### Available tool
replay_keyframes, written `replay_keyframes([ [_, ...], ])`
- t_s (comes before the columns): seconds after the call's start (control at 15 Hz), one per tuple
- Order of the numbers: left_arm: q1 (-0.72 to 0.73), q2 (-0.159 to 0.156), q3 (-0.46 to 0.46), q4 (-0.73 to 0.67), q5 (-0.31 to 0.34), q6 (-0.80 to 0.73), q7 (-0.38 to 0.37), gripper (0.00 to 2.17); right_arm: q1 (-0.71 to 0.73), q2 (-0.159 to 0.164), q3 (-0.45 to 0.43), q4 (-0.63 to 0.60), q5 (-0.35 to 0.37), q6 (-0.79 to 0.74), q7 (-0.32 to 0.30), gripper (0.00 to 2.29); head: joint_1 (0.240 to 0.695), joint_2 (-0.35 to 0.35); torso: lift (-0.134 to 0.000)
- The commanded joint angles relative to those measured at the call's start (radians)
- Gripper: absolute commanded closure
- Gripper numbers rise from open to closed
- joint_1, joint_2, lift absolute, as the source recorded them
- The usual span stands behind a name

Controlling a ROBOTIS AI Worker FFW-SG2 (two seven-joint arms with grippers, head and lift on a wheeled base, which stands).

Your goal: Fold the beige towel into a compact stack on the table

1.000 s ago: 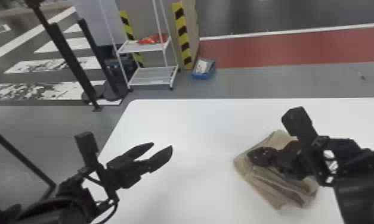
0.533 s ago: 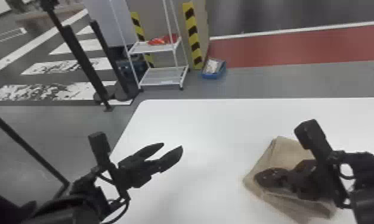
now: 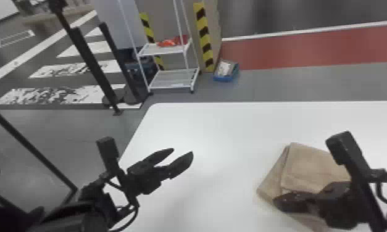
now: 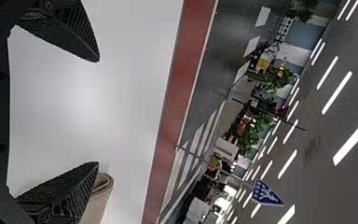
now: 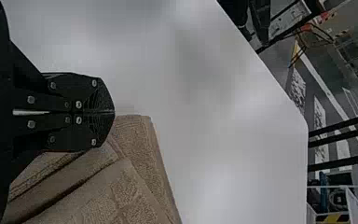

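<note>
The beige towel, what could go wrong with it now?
The right gripper is shut at the towel, so it might rumple the folds if it moves. The top layer doesn't line up with the one underneath, so the stack may end up crooked.

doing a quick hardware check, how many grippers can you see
2. The left gripper is open above the table, well to the left of the beige towel; the right gripper, its fingers shut, is at the towel.
</note>
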Motion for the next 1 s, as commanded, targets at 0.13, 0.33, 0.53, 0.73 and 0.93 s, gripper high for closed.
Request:
replay_keyframes([
  [0.13,0.000,-0.001,0.000,0.000,0.000,-0.001,0.000,0.09,0.011,0.005,0.015,-0.018,0.072,0.037,0.076,2.14,0.695,0.341,-0.124],
  [0.33,0.002,-0.001,0.004,0.002,0.000,-0.001,0.000,0.09,-0.008,0.005,0.019,0.001,0.119,0.049,0.096,2.14,0.695,0.342,-0.124],
  [0.53,0.002,-0.001,0.000,0.003,0.000,-0.001,-0.002,0.09,-0.015,0.005,0.019,0.016,0.171,0.074,0.133,2.14,0.695,0.335,-0.124],
  [0.73,0.003,0.001,0.000,0.002,0.000,-0.001,-0.003,0.09,-0.011,0.005,0.009,0.010,0.202,0.120,0.141,2.14,0.695,0.324,-0.124],
  [0.93,0.003,0.001,-0.001,0.003,0.000,-0.001,-0.003,0.09,-0.012,-0.017,-0.002,0.002,0.231,0.148,0.141,2.14,0.695,0.308,-0.124],
])
